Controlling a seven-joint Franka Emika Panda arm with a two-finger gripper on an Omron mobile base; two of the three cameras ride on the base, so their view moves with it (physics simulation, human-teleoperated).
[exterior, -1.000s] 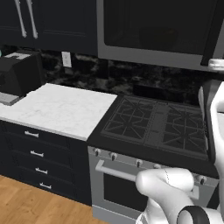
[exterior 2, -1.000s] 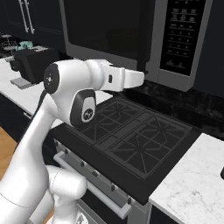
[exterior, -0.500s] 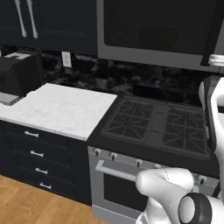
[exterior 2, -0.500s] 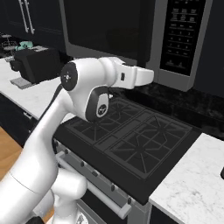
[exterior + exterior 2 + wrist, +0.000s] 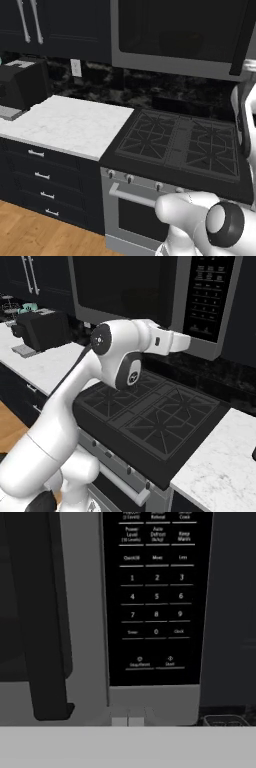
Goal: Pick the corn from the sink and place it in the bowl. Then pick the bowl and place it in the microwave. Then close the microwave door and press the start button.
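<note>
Microwave (image 5: 150, 301) mounted above the stove (image 5: 150, 421), its door (image 5: 120, 286) closed; jaws (image 5: 128, 721) pressed together, empty. The button strip (image 5: 156, 597) faces the jaws, directly ahead, apart.

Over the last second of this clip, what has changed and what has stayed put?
The arm's forearm and hand swung rightward across the right base view, toward the microwave's button strip. The gripper is shut, holding nothing. The microwave door, stove and coffee machine kept their places.
</note>
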